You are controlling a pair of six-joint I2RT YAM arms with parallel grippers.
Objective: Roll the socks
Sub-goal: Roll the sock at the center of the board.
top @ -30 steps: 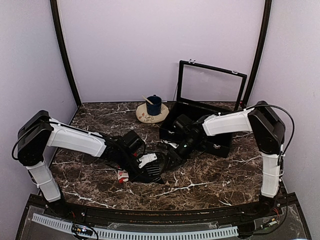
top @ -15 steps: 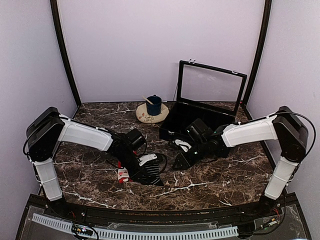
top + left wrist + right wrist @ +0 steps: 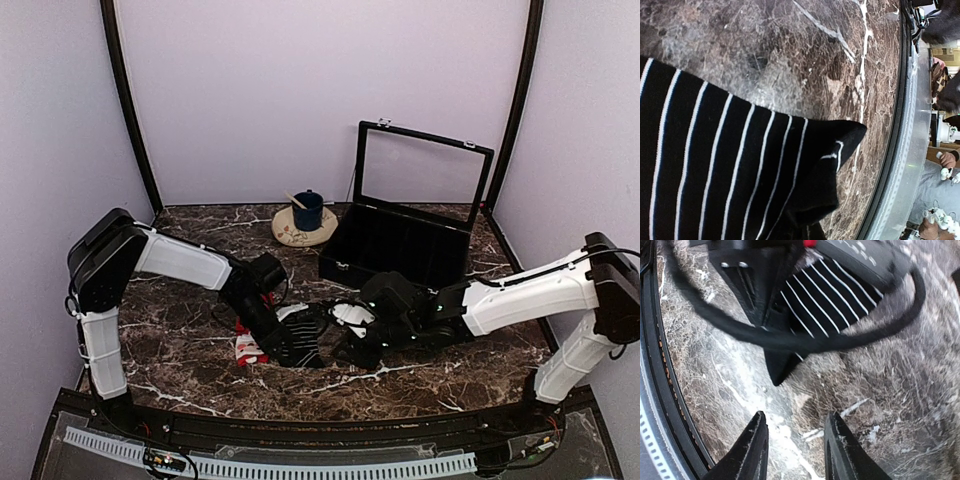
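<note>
The black striped sock points its corner at 12 o'clock from your right gripper, which is half open and empty. Your left gripper, fully closed, grips it.

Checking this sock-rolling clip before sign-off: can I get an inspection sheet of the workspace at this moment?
Surface: dark marbled table.
Job's things: black striped sock at the left claw; red sock beside it.
Clutter: blue mug on a saucer, open black case, both at the back.
Claws: left shut, seemingly pinching the striped sock; right claw open, empty.
Cables: black cable looping beside the left claw.
Surroundings: lilac walls; people and equipment beyond the table edge.
</note>
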